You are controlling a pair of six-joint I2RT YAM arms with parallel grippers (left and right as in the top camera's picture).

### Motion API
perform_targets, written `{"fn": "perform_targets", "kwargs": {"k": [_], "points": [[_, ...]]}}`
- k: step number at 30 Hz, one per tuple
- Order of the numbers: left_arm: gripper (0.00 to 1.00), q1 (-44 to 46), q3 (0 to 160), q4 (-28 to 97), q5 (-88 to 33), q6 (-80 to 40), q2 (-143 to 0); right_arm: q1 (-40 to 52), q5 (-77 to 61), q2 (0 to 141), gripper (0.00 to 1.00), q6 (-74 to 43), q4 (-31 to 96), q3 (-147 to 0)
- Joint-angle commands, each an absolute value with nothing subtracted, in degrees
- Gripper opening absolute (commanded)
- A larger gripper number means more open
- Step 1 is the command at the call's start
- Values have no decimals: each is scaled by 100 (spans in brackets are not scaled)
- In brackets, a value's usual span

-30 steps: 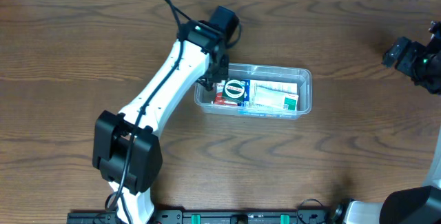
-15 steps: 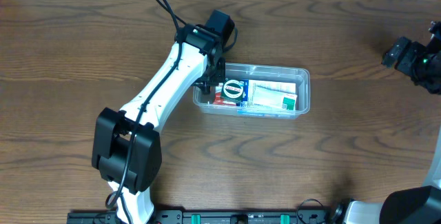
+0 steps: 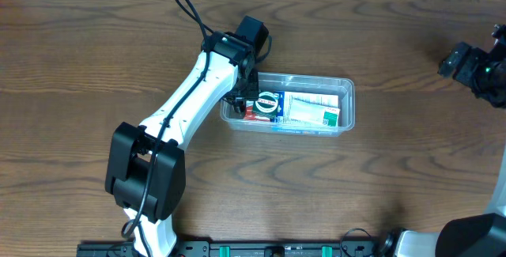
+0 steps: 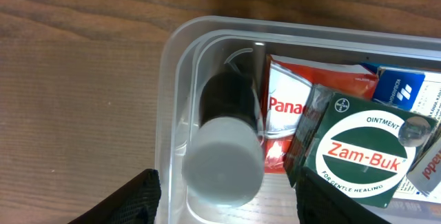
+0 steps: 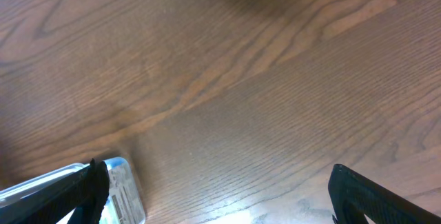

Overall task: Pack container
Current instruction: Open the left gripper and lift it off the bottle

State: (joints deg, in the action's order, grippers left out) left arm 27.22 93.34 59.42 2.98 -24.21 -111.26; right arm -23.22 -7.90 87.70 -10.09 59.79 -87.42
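The clear container (image 3: 349, 108) lies mid-table with packets inside. My left gripper (image 3: 242, 97) hangs over its left end. In the left wrist view a dark bottle with a pale grey cap (image 4: 222, 162) stands inside the container's (image 4: 180, 50) left corner. My left gripper (image 4: 227, 209) is open, its jaws set wider than the cap and apart from it. Beside the bottle lie a red packet (image 4: 286, 107) and a green Zam-Buk box (image 4: 365, 151). My right gripper (image 3: 473, 66) sits open at the far right, holding nothing.
A white and green packet (image 3: 313, 108) fills the container's right half, and a blue box (image 4: 400, 86) lies behind the Zam-Buk box. In the right wrist view bare wood lies between the open right gripper (image 5: 224, 203), with a container corner (image 5: 122, 186) at lower left.
My left jaws have opened off the dark bottle, which now stands free in the container. The left arm and the container have shifted slightly left. The right arm has not moved.
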Motion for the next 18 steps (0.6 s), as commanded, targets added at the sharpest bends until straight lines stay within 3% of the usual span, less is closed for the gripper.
{"fn": "perform_targets", "kwargs": {"k": [1, 7, 15, 18], "points": [[64, 2714, 9338, 5935, 224, -2432, -11168, -2329, -790, 8744, 99, -1068, 5981, -8753], [70, 2711, 9537, 6117, 198, -2346, -11111, -2329, -792, 8744, 99, -1068, 5981, -8753], [80, 2711, 10296, 7299, 451, -1868, -10315, -2329, -790, 8744, 99, -1068, 5981, -8753], [96, 2711, 10315, 7690, 714, -1870, -9598, -2329, -792, 8744, 99, -1068, 5981, -8753]]}}
